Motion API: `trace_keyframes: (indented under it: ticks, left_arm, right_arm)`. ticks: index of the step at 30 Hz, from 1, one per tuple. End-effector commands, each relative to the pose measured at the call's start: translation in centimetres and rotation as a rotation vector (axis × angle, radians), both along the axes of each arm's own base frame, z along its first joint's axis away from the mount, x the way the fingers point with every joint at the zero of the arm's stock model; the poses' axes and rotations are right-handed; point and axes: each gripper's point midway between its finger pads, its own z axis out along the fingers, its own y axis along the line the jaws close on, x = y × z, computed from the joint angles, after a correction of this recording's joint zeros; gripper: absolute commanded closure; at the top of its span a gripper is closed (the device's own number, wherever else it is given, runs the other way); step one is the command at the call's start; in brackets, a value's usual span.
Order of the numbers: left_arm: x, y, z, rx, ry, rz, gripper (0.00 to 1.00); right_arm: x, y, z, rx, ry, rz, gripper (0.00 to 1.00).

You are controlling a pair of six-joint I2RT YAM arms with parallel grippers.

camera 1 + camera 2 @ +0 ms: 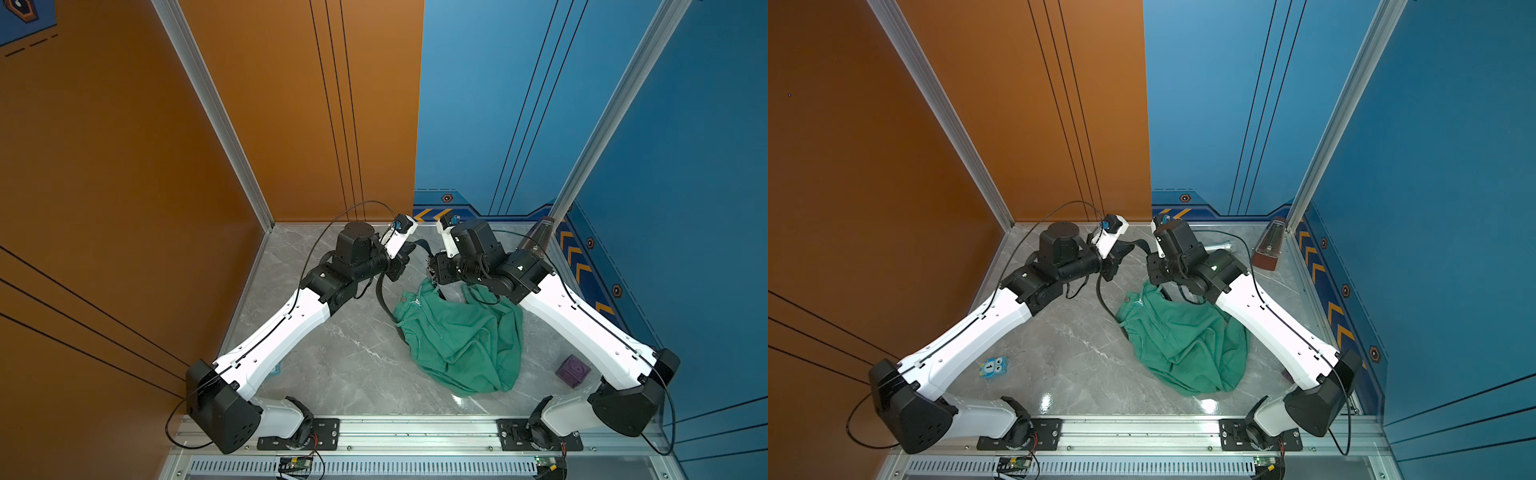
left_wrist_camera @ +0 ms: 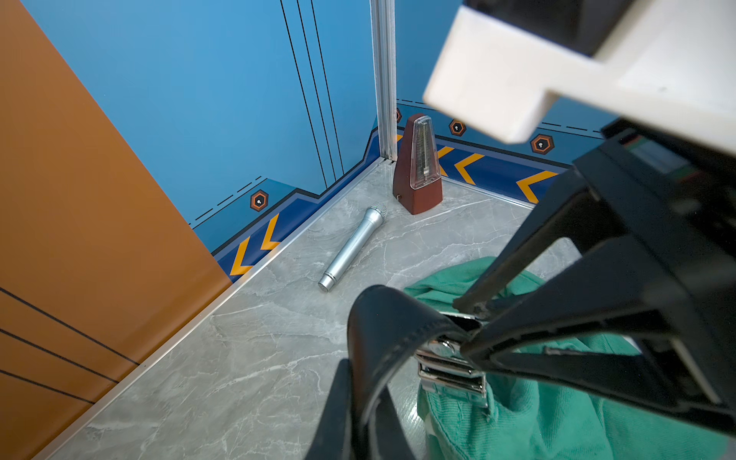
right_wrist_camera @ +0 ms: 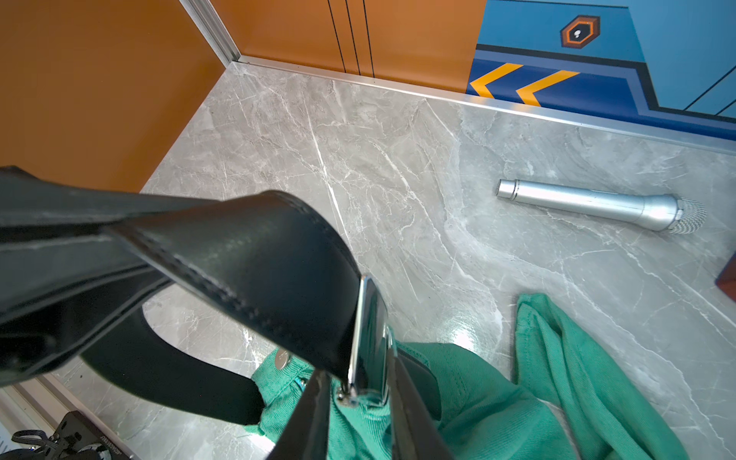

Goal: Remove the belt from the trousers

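Right wrist view: right gripper (image 3: 360, 392) narrow, one finger either side of the silver buckle (image 3: 372, 330); biting or only bracketing it, I cannot tell. The belt (image 3: 259, 255) arches off the buckle toward the left gripper (image 1: 409, 250), which is pinched tight on the strap. In both top views the strap bridges the two grippers above the far end of the trousers (image 1: 461, 336). It then drops in a slack loop into the waistband at the heap's left edge, so much of it looks still threaded. Risks as I read them: the polished buckle is poor purchase, and a loose hold would drop that end onto the cloth. Nothing pins the trousers, so a hard pull would likely drag the whole bundle across the table (image 1: 332, 353) instead of sliding the strap free. The wrists are close together, with little room to swing. Nearby: microphone (image 3: 597, 205) lying near the back wall, metronome (image 2: 418, 167) upright in the corner behind the right arm, both exposed to a wide sweep. The purple cube (image 1: 573, 371) and small blue toy (image 1: 993, 368) sit well apart.
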Motion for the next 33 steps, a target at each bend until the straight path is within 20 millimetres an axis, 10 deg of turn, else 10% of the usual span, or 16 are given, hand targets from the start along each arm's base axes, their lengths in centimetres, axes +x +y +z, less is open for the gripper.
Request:
trace_keyframes:
  ticks: [1, 21, 33]
  left_arm:
    - [-0.4, -0.3, 3.0, -0.056, -0.065, -0.014, 1.00]
    - [-0.6, -0.3, 3.6, -0.064, -0.077, -0.019, 1.00]
    - [-1.8, -0.1, 6.5, -0.121, -0.106, -0.049, 1.00]
  right_arm:
    - [0.1, -0.7, -1.6, -0.047, 0.035, -0.016, 0.74]
    - [0.6, -0.8, -3.0, -0.080, 0.052, -0.035, 0.87]
    - [2.5, -3.5, -7.2, -0.112, 0.120, -0.144, 0.87]
